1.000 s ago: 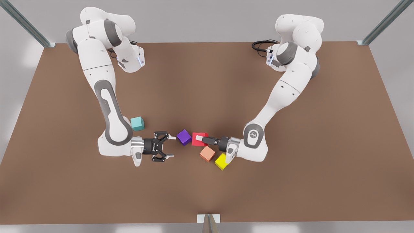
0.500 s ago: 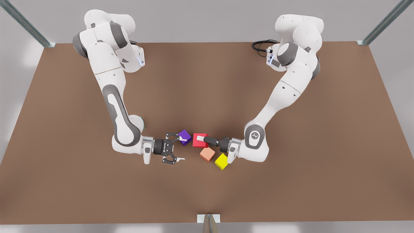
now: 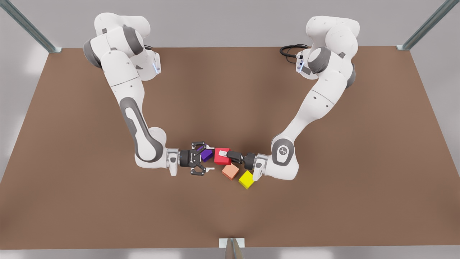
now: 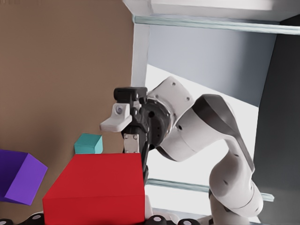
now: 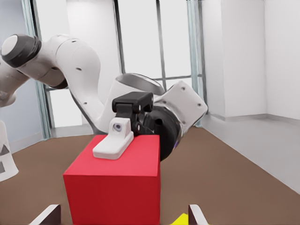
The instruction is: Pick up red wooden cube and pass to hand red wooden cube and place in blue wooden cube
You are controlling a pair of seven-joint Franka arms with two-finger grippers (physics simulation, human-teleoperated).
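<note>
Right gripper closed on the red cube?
No: the right gripper has its fingers spread wide open beside the red wooden cube, which the left gripper grips.

The red wooden cube (image 3: 221, 156) has plain matt faces with no visible grain, like the purple cube (image 3: 206, 155) and the yellow cube (image 3: 246, 179). The brown surface (image 3: 230, 90) looks smooth and matt. Arm shells are smooth, satin white plastic with grey joint bands.
</note>
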